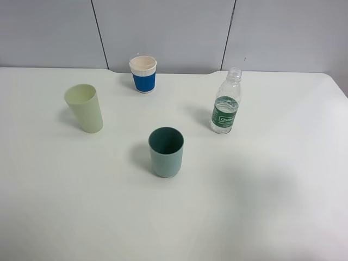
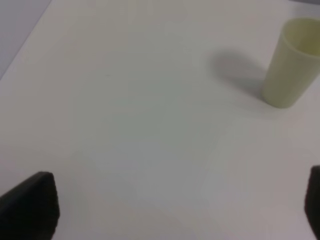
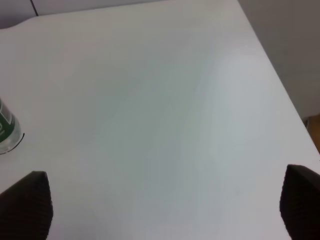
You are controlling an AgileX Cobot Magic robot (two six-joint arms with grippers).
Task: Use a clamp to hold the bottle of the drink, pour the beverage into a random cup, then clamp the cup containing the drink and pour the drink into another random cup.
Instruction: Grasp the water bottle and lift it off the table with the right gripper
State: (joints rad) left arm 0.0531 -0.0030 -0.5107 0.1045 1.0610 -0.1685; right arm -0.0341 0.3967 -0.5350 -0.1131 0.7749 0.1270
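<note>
The teal-blue tumbler (image 1: 166,155) stands upright near the middle of the white tabletop (image 1: 283,206), and I place everything else from it. Its inside is a darker green, and I cannot tell whether anything is in it.

The bottle (image 1: 225,106) stands upright to the right of the tumbler and a little farther back toward the grey wall panels (image 1: 163,27), well apart from it. It is clear and ribbed, has a green label with white lettering, and its neck is uncapped. It rises taller than the tumbler. How much beverage it holds I cannot make out.

To the left of the teal-blue tumbler, also somewhat farther back, a pale yellow-green tumbler (image 1: 85,109) stands with its mouth up, well apart from it. Straight back and slightly left of the teal-blue tumbler, near the wall, sits a blue-sleeved paper cup (image 1: 143,74) with a white rim.

The left fingers (image 2: 30,207) are spread wide with only bare tabletop between them. They hold nothing, and the pale yellow-green tumbler stands well ahead of them, untouched.

The right fingers (image 3: 27,205) are likewise set wide apart over bare tabletop and hold nothing. The foot of the bottle shows just off to one side of them, not between them and not touching either one.
</note>
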